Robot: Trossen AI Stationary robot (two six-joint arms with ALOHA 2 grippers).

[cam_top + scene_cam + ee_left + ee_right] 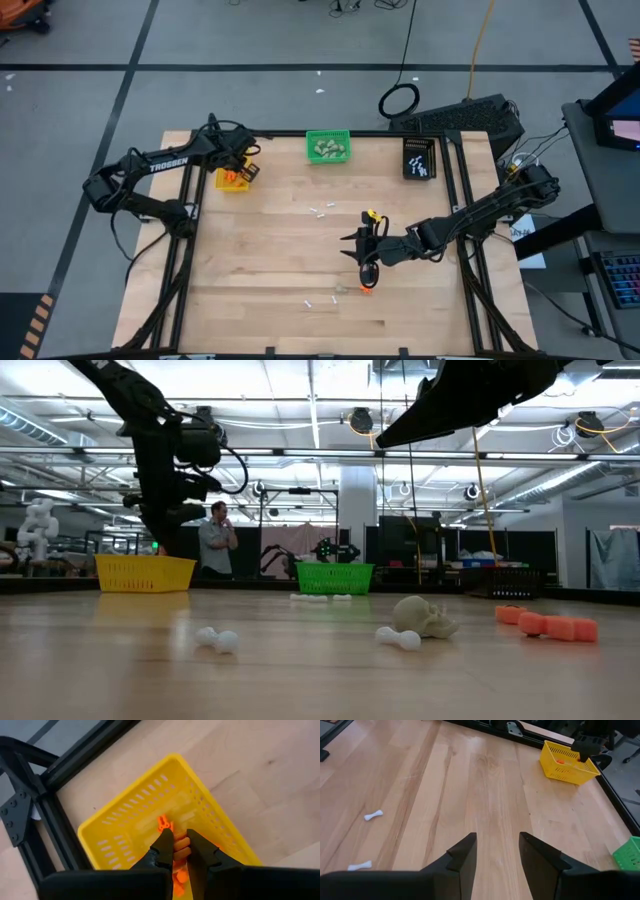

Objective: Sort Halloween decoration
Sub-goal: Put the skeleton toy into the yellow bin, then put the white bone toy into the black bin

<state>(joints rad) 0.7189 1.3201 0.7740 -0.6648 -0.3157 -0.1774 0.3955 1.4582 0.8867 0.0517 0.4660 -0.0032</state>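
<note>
My left gripper (181, 839) hangs over the yellow bin (150, 815) at the table's far left and points steeply down. It is shut on an orange bit, and more orange bits (164, 823) lie in the bin. My right gripper (497, 851) stands open above the middle of the table (352, 250), pointing toward the left edge with nothing between its fingers. Loose on the wood lie orange bits (555, 626), a beige skull-like lump (425, 617) and white sticks (373, 815) (320, 212). My left gripper pinches an orange bit (181, 851) between its two fingers, which slant down into the yellow bin's mouth. The bit fills the narrow gap between the fingertips. I cannot tell whether it is clear of the bits under it.
A green bin (328, 148) with beige lumps stands at the far middle. A black bin (419, 158) with white sticks is at the far right. Dark frame rails (185, 250) run along the table's sides. A person (217, 538) stands in the room beyond the table.
</note>
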